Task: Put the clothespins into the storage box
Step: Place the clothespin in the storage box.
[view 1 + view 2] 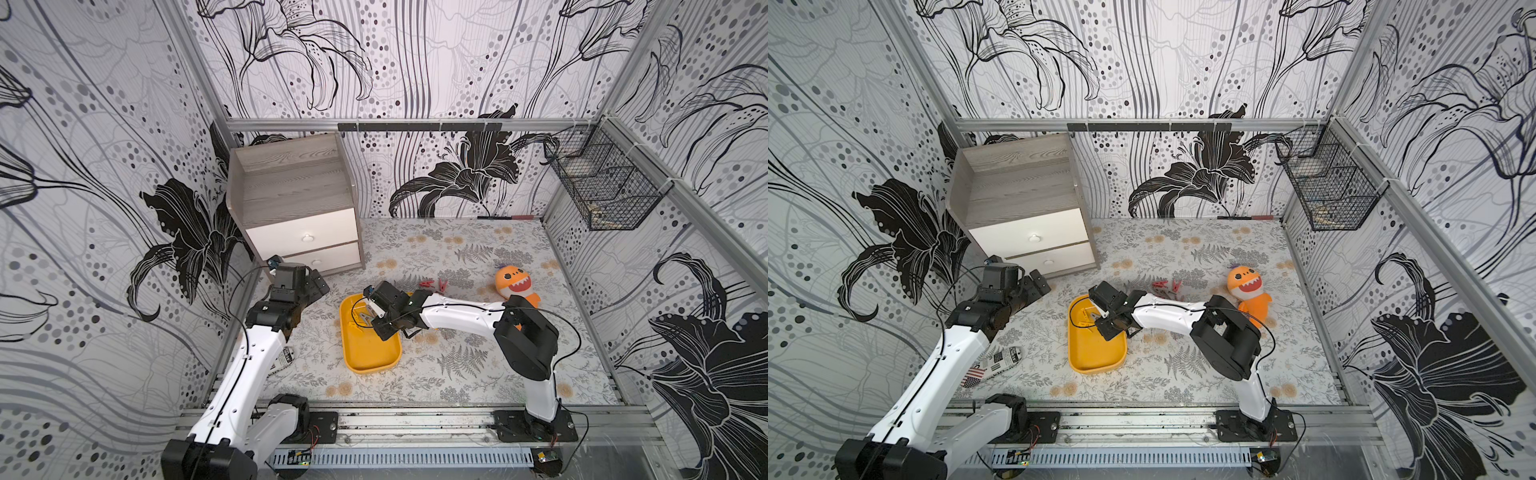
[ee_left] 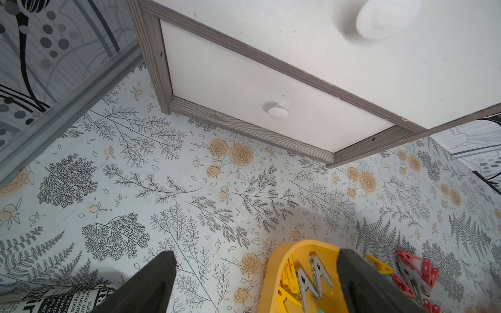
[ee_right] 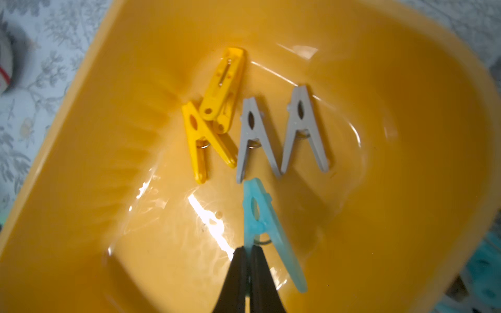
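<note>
Four clothespins (image 3: 256, 133) in storage box (image 3: 108, 162), teal clothespin (image 3: 260, 222) in right pincer (image 3: 248, 250)

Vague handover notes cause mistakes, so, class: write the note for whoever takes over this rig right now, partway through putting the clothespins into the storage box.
Left gripper: open, empty, near the drawer cabinet.
Right gripper: shut on a teal clothespin, over the storage box.
Done: two grey clothespins and some yellow ones lie in the box.
Left: release the teal one, then move the pile of red and other pins on the table beyond the box.
</note>
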